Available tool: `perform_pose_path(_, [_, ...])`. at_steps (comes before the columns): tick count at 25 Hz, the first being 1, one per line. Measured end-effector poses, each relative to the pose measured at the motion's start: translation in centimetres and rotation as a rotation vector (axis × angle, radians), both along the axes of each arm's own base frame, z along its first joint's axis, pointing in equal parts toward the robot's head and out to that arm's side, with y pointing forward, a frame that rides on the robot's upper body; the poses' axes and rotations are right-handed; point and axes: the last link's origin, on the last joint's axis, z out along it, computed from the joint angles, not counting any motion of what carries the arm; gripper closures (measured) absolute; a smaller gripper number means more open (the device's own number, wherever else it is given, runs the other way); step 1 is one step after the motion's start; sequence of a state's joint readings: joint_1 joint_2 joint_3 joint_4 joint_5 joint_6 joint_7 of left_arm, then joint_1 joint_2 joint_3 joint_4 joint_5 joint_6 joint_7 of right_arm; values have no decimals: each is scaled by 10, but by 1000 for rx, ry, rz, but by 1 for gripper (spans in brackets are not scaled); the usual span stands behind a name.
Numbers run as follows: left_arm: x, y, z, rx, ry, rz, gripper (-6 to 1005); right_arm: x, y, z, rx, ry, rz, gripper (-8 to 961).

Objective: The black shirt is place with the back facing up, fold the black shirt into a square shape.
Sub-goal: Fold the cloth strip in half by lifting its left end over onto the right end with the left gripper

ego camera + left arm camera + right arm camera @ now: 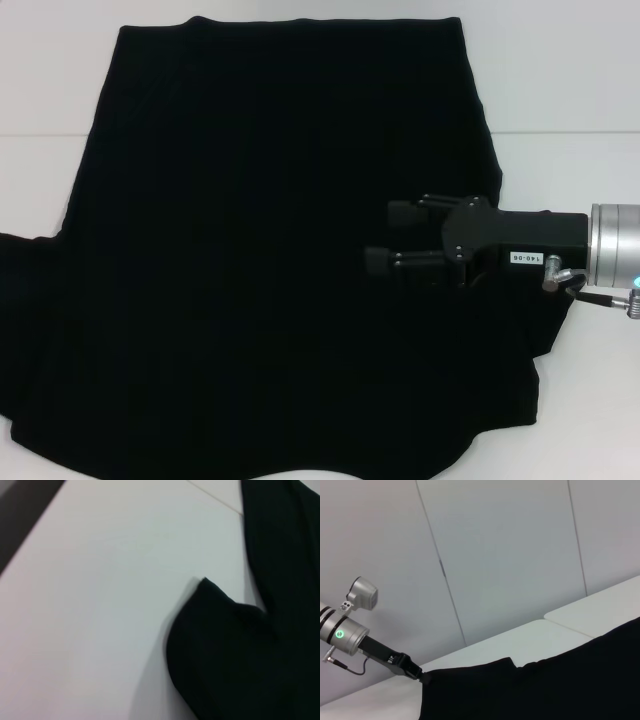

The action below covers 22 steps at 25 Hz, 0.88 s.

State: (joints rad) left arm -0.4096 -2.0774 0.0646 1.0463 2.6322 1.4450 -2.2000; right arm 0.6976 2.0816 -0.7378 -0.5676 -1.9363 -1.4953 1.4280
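Two fingers of your right gripper (385,238) stand apart, holding nothing, hovering over the black shirt (260,260) near the table's (560,90) right edge. Left gripper (417,674) meets the shirt's left edge; grip unclear. Shirt lies spread flat, probably for folding.

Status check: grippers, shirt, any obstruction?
Right gripper open, over the shirt's right side. Left gripper at the shirt's left edge, state unclear. Shirt spread on the table, not yet square. No obstruction seen.
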Motion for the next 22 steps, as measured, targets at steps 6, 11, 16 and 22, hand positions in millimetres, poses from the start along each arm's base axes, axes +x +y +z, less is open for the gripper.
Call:
perform_pose_path(6, [-1, -2, 5, 18, 3, 1, 1000, -3, 2, -1, 4, -1, 4, 58])
perform_pose_path(11, [1, 2, 6, 17, 3, -14, 1001, -4, 2, -1, 4, -1, 5, 58])
perform_pose_path(16, [10, 9, 6, 42, -35, -69, 1001, -2, 2, -1, 7, 3, -2, 58])
perform_pose_path(22, [41, 35, -2, 50, -140, -248, 1000, 6, -3, 0, 7, 11, -23, 59])
